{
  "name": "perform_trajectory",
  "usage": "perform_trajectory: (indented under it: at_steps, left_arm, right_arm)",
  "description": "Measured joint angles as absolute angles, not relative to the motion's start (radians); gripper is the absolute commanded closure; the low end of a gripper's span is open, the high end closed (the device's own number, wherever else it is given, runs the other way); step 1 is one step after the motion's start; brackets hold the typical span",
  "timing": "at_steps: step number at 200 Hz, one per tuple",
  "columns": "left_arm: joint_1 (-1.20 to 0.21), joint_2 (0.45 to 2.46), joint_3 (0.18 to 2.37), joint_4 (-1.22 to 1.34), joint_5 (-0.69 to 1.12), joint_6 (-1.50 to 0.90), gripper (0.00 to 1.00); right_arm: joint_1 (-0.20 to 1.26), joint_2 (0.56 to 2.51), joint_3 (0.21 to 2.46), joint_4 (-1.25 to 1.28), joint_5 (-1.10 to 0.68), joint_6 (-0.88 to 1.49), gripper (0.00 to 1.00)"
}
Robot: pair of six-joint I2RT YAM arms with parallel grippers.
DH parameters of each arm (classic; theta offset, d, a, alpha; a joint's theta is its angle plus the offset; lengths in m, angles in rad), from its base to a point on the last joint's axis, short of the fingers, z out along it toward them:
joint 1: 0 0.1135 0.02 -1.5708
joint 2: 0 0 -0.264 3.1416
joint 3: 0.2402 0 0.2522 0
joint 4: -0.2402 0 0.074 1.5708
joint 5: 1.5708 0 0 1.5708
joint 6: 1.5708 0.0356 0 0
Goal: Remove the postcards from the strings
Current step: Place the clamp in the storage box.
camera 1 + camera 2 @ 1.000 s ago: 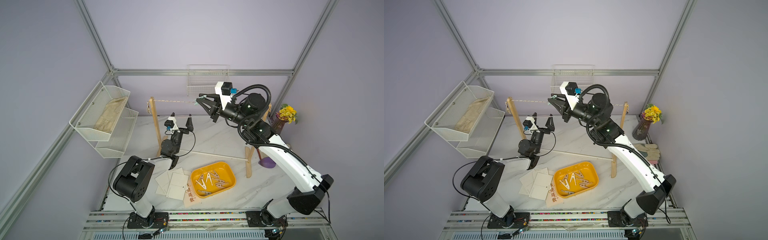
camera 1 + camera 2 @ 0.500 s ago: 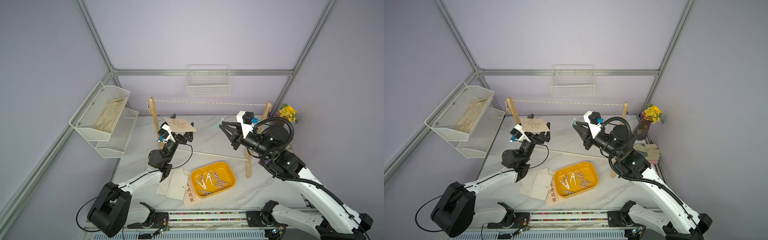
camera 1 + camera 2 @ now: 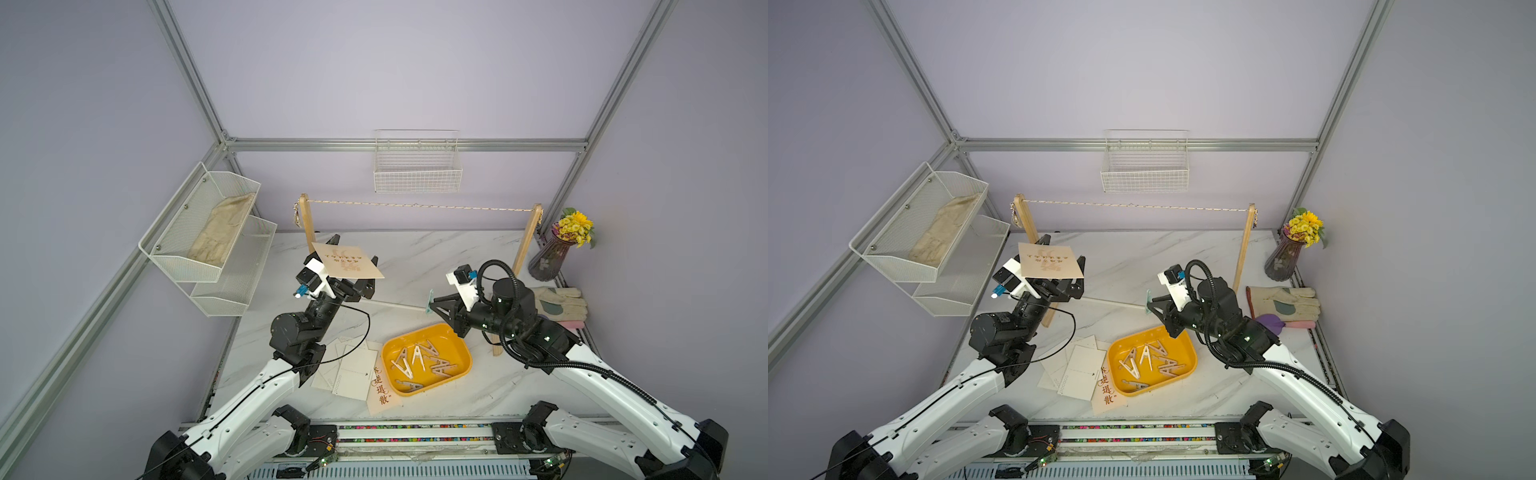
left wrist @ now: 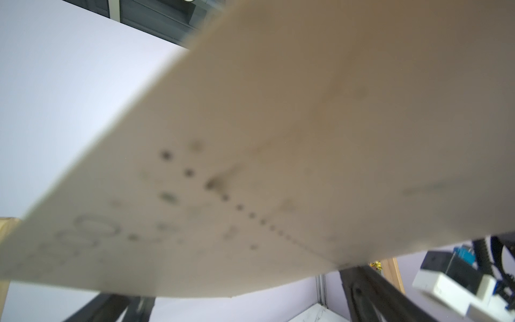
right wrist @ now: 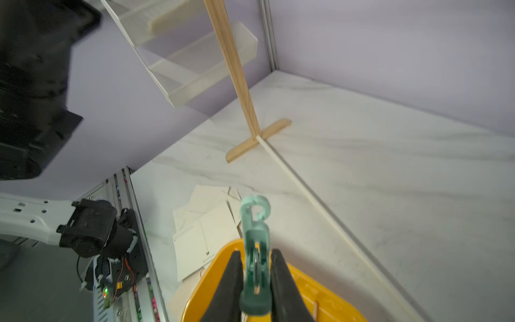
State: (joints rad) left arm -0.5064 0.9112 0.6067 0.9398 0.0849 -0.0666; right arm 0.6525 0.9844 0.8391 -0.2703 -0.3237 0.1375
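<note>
Nearest us, freed postcards (image 3: 349,368) lie beside the yellow tray (image 3: 468,362), over which our right gripper (image 3: 434,307) pinches a green clothespin (image 5: 255,242) (next, we drop it). Our left gripper (image 3: 354,250), jaws wide, merely carries the last card (image 3: 347,262); beyond, the string (image 3: 415,205) hangs bare.

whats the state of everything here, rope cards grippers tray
twisted beige-and-white rope, strung taut, nothing clipped on it
tan postcard with brown calligraphy, off the rope, lying across the left gripper
left gripper, open
right gripper, shut on a mint-green plastic clothespin
yellow plastic tray, holding loose clothespins
pile of cream cards, flat beside the tray
</note>
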Motion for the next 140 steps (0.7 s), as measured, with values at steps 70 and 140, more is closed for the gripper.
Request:
perform_trajectory:
  at_steps: [70,140]
  left_arm:
    - [-0.506,0.812,0.589,0.778,0.106,-0.067,0.0]
    - [-0.506,0.811,0.589,0.748,0.132,-0.068,0.0]
  right_arm:
    - [0.653,0.993,0.693,-0.316,-0.32,0.252,0.45]
    - [0.653,0.918,0.785,-0.326,-0.3,0.186,0.49]
